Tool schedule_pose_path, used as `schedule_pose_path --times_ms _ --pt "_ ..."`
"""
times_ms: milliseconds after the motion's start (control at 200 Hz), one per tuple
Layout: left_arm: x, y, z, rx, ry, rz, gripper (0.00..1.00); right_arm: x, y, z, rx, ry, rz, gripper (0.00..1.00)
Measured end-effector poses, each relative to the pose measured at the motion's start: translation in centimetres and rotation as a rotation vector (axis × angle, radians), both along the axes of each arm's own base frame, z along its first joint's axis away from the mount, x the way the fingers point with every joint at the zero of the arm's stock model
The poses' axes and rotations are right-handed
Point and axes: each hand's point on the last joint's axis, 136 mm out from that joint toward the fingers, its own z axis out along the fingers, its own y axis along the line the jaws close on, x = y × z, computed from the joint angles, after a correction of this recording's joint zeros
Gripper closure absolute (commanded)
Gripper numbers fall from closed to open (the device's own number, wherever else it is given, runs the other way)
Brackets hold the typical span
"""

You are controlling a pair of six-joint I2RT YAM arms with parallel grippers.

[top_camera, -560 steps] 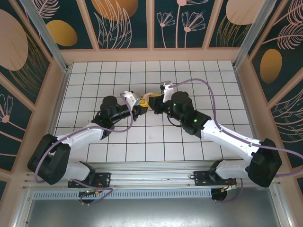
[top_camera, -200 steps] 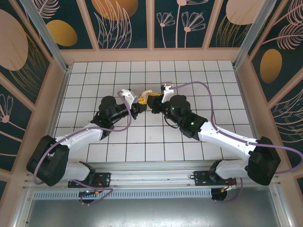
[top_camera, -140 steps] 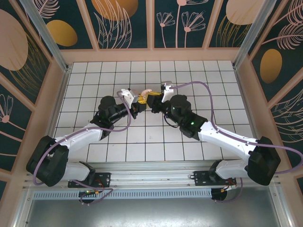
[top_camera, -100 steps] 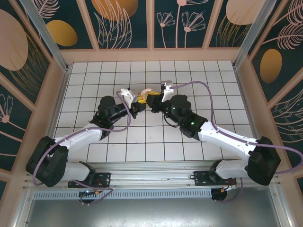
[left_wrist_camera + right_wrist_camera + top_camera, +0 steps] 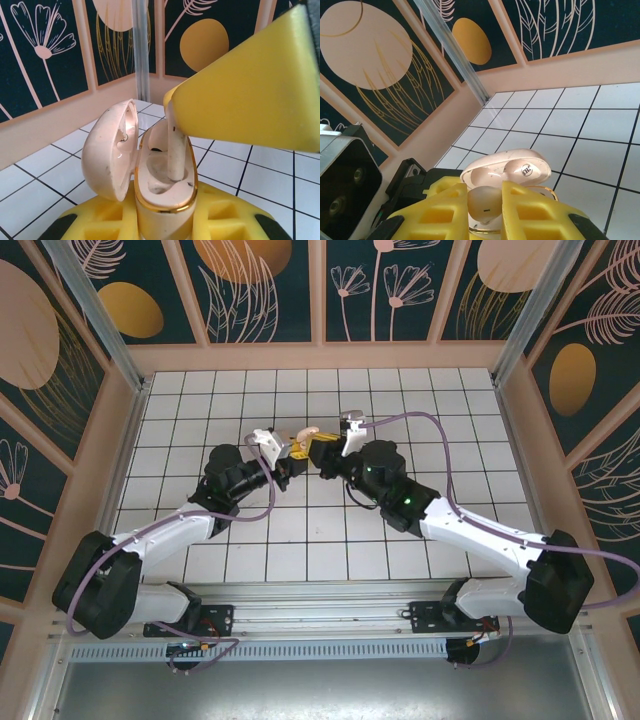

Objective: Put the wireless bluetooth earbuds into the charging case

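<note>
Yellow padded fingers of the left tool (image 5: 165,222) are closed on the lower body of the charging case (image 5: 152,187), holding it upright above the white tiled table (image 5: 40,175). In the top view this is near the middle of the table, a little toward the far side. The case stands open. Its rounded cream-pink lid (image 5: 107,150) is swung out to the left in the left wrist view, with its hollow inside facing the base. The base shows a thin gold rim around its mouth. The right tool (image 5: 486,210) comes in from the right, its own yellow fingers pinched narrowly on one pale earbud (image 5: 484,200). In the left wrist view that earbud's stem points straight down into the right-hand socket of the open base, with its lower end inside the hollow. The bud's upper part is hidden behind the right tool's yellow pad (image 5: 250,85). Whether the stem is fully seated cannot be told. From the right wrist camera the lid, with a small dark mark on it, rises just behind the held earbud. In the top view the two tools meet tip to tip, the left arm reaching from the near left and the right arm from the near right. Dark panels (image 5: 260,290) with gold discs and pale flower drawings wall in the table on the far side and both flanks.
</note>
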Motion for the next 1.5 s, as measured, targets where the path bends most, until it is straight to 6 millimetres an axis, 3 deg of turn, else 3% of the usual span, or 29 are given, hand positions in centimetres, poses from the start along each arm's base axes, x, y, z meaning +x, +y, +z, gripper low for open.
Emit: schedule_pose_path --times_ms 355,1026,1501 --pt "-0.4 0.4 0.5 0.027 -0.138 0.02 0.85 -1.6 -1.7 2.1 0.034 -0.036 0.009 0.81" --pt "-0.2 0.4 0.7 0.032 -0.16 0.032 0.85 -0.4 1.0 0.9 -0.003 -0.031 0.059 0.81" --pt "0.0 0.6 0.6 0.021 -0.132 0.041 0.85 -0.2 1.3 0.6 -0.01 -0.028 0.058 0.82"
